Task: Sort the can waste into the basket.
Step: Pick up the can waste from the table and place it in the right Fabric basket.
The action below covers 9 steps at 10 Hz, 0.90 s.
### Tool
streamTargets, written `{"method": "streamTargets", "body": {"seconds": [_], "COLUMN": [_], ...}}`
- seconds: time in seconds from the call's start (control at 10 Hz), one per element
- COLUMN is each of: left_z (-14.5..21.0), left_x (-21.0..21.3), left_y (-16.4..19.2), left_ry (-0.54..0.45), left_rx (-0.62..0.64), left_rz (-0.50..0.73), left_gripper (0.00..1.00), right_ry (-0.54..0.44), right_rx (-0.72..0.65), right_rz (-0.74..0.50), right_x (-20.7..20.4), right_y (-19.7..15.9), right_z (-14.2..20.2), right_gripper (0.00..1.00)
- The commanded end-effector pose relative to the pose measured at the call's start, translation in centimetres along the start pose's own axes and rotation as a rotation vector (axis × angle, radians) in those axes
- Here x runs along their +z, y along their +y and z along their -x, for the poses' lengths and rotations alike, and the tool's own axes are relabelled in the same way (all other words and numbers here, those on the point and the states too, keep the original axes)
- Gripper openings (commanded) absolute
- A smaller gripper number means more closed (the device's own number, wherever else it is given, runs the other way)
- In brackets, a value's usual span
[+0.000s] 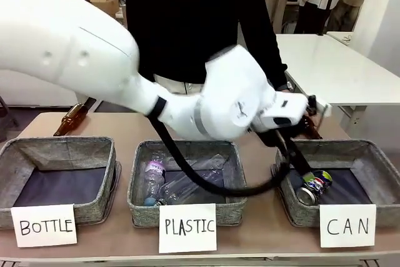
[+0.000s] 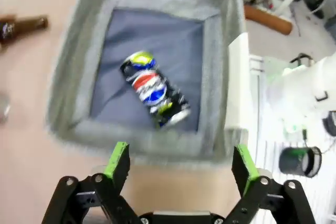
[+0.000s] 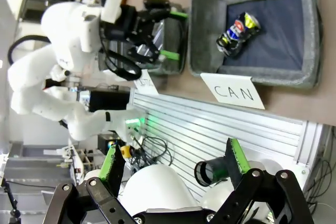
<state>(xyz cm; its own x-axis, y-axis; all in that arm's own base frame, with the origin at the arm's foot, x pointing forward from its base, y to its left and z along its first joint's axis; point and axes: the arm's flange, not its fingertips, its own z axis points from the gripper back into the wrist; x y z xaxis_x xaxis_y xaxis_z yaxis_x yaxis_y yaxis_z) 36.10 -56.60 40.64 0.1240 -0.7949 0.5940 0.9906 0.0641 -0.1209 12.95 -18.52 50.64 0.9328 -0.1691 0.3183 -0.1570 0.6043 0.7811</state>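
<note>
over at nine o'clock on the table, a grey woven basket [image 1: 59,154] wears a handwritten paper sign [image 1: 45,226] reading "bottle", and behind it a brown glass bottle [image 1: 70,119] lies on the tan tabletop. at the centre, the basket signed "plastic" [image 1: 187,227] holds crumpled clear plastic bottles [image 1: 169,182], one with a purple label. the white left arm sweeps across from the left, and the left gripper [image 2: 181,167] hangs above the left rim of the can basket [image 1: 369,154] at three o'clock, green pads spread wide, nothing between them. inside, on the dark fabric floor, a dark blue can [image 2: 153,88] with a red-white logo and yellow-green patch lies on its side, silver end showing; its white sign [image 1: 347,225] reads "can". the right gripper [image 3: 173,163] hangs off the table, jaws wide apart, empty. a person's hand [image 1: 300,107] hovers behind the basket.
</note>
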Motion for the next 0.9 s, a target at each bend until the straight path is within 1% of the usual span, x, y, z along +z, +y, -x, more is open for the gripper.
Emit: {"method": "streamTargets", "body": {"seconds": [0.0,0.1,0.2,0.3,0.4,0.6,0.7,0.8], "left_z": [0.0,0.1,1.6,3.6,6.6,14.2,19.5,24.5], "left_x": [9.8,16.1,22.9,28.3,33.4,44.1,49.4,52.8], "left_y": [0.5,1.6,2.4,3.3,4.2,5.5,5.6,5.2], "left_ry": [0.174,0.206,0.203,0.157,0.126,-0.122,-0.250,-0.374], "left_rx": [0.217,0.363,0.513,0.623,0.704,0.879,0.965,1.028], "left_rz": [-0.040,-0.044,-0.029,-0.039,-0.010,-0.021,0.027,0.052], "left_gripper": [1.00,1.00,1.00,1.00,1.00,1.00,1.00,1.00], "right_ry": [-0.111,-0.173,-0.189,-0.201,-0.197,-0.174,-0.153,-0.156], "right_rx": [-0.075,-0.137,-0.190,-0.222,-0.183,-0.105,-0.090,-0.119], "right_rz": [-0.038,-0.014,-0.017,0.045,0.034,0.030,-0.009,-0.035], "right_x": [2.4,2.5,0.9,-1.5,-4.1,-8.8,-11.3,-13.3], "right_y": [-0.1,0.1,1.3,3.1,5.2,10.1,12.7,14.9], "right_z": [-0.3,-1.6,-3.7,-5.9,-8.0,-11.2,-12.8,-14.1], "right_gripper": [1.00,1.00,1.00,1.00,1.00,1.00,1.00,1.00]}}
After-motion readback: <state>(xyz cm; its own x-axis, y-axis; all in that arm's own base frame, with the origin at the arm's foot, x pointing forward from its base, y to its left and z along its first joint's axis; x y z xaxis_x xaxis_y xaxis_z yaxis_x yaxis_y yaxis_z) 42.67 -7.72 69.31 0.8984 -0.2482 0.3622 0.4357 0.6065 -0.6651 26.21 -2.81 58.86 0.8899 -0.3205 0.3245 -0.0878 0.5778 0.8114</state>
